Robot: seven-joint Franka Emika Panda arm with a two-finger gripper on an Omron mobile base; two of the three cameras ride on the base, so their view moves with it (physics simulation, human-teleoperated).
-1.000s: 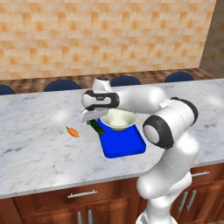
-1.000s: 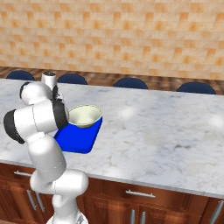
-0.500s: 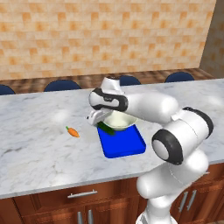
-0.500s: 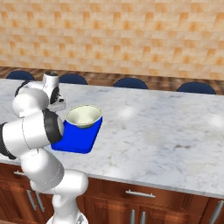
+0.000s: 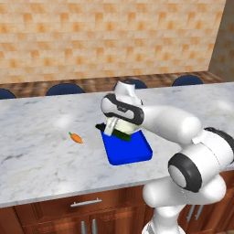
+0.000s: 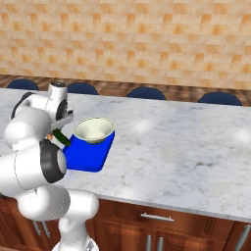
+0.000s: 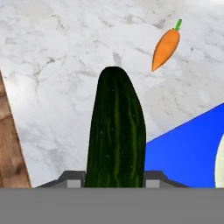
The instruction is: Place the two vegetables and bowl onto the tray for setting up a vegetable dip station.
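One cucumber [image 7: 116,131] — dark green, seen also in the left base view [image 5: 119,133] and right base view [image 6: 61,137]. One carrot [image 5: 76,137], orange with green top, again in the hand view [image 7: 166,43]. Two vegetables in all. One bowl [image 6: 93,130], cream-white with greenish-grey rim. One tray [image 5: 129,149], bright blue; same one in the right base view [image 6: 88,154] and hand view [image 7: 183,157]. One marble counter [image 5: 41,146]. Four dark blue rounded chair backs beyond the counter — counted in the right base view [image 6: 147,93]. One drawer handle [image 5: 86,202] below the counter edge in the left base view, one [image 6: 157,217] in the right.
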